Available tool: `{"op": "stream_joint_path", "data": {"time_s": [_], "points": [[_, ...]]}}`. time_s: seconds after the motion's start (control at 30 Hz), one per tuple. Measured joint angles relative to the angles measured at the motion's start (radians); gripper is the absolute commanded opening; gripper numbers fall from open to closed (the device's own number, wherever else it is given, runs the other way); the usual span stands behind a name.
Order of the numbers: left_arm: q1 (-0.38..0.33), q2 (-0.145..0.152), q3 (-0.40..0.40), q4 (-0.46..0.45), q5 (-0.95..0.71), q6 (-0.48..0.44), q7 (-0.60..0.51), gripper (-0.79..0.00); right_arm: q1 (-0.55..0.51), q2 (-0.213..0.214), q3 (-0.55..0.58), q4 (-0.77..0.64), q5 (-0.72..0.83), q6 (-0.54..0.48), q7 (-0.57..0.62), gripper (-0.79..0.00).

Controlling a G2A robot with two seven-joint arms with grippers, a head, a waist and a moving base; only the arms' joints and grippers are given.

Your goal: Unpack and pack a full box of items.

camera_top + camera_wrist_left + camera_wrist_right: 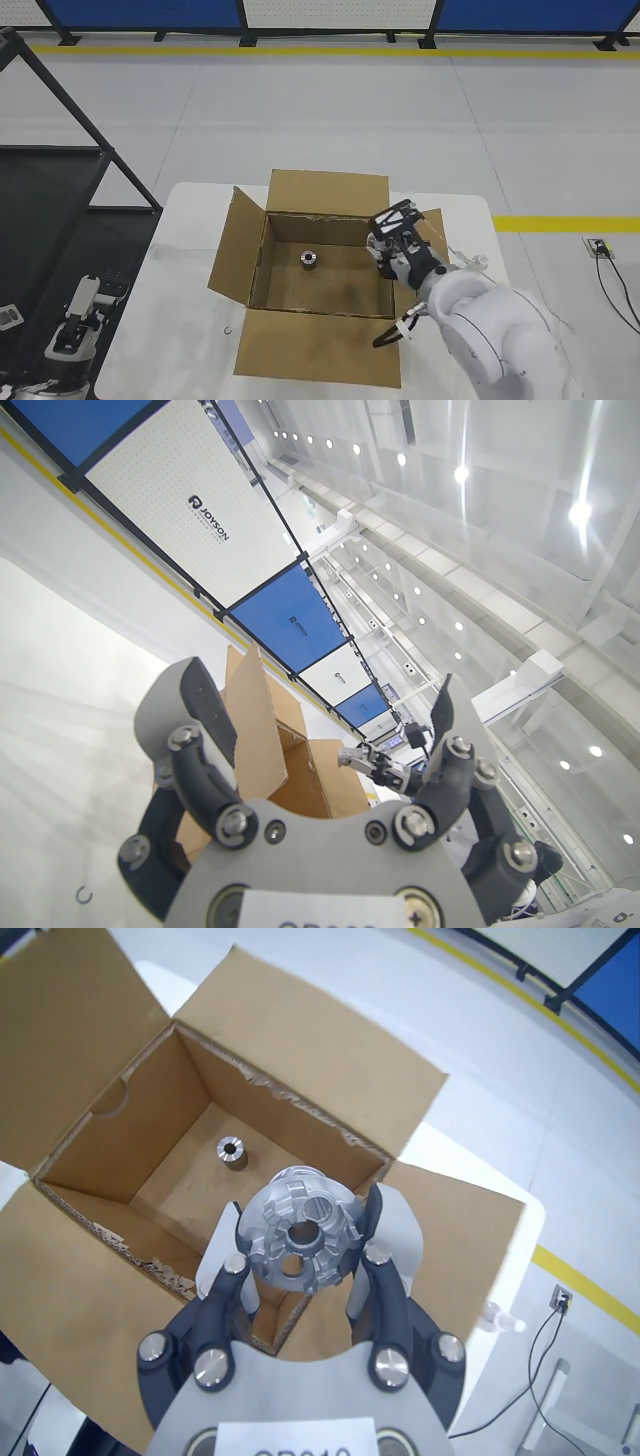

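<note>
An open cardboard box (300, 330) stands on the white table (190, 300), flaps spread. On its floor sits a small metal cylinder (308, 260) with a hole in the top (230, 1153). My right gripper (392, 240) hovers over the box's right side, shut on a grey cast metal disc part (300, 1238) with a central hub and several holes. In the right wrist view that gripper (305, 1228) holds the part above the box (165, 1093) interior. My left gripper (320, 720) is open with nothing in it, low off the table's left side (80, 320), facing the box (300, 760).
A small metal ring (84, 896) lies on the table near the box's left front corner (229, 331). A black frame (80, 130) stands to the left of the table. A small white item (478, 262) lies on the table right of the box.
</note>
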Motion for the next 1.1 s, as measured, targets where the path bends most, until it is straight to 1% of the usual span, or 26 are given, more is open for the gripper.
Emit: {"op": "stream_joint_path", "data": {"time_s": [0.17,0.27,0.4,0.47,0.57,0.67,0.77,0.93,1.1], "points": [[0.000,0.000,0.000,0.000,0.000,0.000,0.000,0.000,-0.114,0.018,0.206,-0.120,0.035,-0.014,-0.017,-0.785],[0.000,0.000,0.000,0.000,0.000,0.000,0.000,0.000,-0.182,0.026,0.333,-0.140,0.068,-0.022,-0.024,-0.785],[0.000,0.000,0.000,0.000,0.000,0.000,0.000,0.000,-0.264,0.034,0.490,-0.126,0.149,-0.045,-0.034,-0.785],[0.000,0.000,0.000,0.000,0.000,0.000,0.000,0.000,-0.305,0.038,0.559,-0.105,0.196,-0.073,-0.037,-0.785],[0.000,0.000,0.000,0.000,0.000,0.000,0.000,0.000,-0.359,0.044,0.622,-0.060,0.244,-0.129,-0.034,-0.785],[0.000,0.000,0.000,0.000,0.000,0.000,0.000,0.000,-0.388,0.051,0.642,-0.004,0.238,-0.162,-0.028,-0.785],[0.000,0.000,0.000,0.000,0.000,0.000,0.000,0.000,-0.382,0.056,0.626,0.073,0.221,-0.174,-0.016,-0.785],[0.000,0.000,0.000,0.000,0.000,0.000,0.000,0.000,-0.338,0.066,0.578,0.197,0.215,-0.219,0.011,-0.785],[0.000,0.000,0.000,0.000,0.000,0.000,0.000,0.000,-0.264,0.075,0.517,0.315,0.188,-0.225,0.037,-0.785]]}}
